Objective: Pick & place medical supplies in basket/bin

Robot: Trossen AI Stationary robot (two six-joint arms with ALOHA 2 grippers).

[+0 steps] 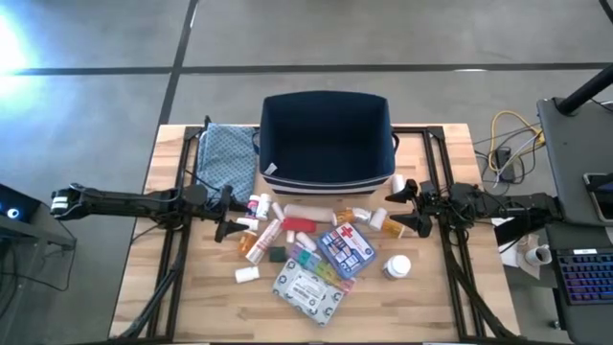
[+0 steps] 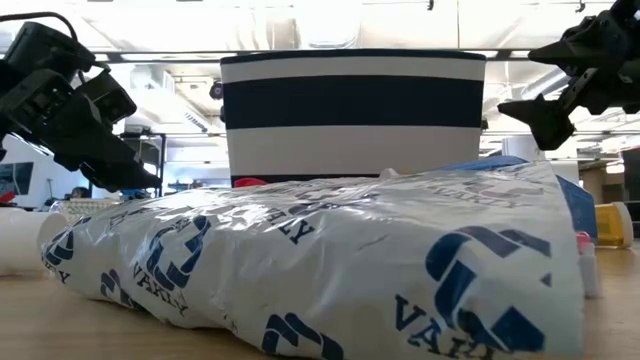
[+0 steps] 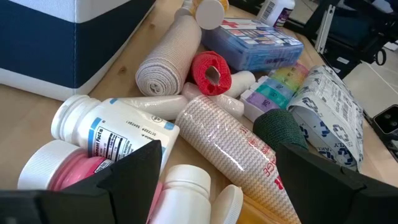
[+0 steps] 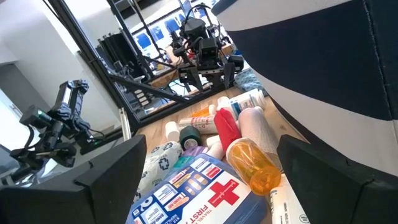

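The navy bin [image 1: 326,139] with a white stripe stands at the table's far middle. In front of it the supplies lie in a heap on the wood: a blue red-cross pouch [image 1: 347,247], a grey-white packet [image 1: 308,290], a pill organiser [image 1: 316,264] and a white bottle [image 1: 397,265]. My left gripper [image 1: 230,213] is open, above the heap's left end; its wrist view shows a labelled white bottle [image 3: 112,130] and a netted roll [image 3: 230,149] between the fingers. My right gripper [image 1: 407,206] is open, above the heap's right end, over an orange bottle [image 4: 252,165].
A blue patterned cloth [image 1: 228,158] lies left of the bin. A beige bandage roll [image 3: 165,68], a red roll [image 3: 210,71] and a dark green roll [image 3: 280,127] sit in the heap. Bare wood shows along the near edge [image 1: 192,307]. Cables and a keyboard [image 1: 584,278] lie off the table's right.
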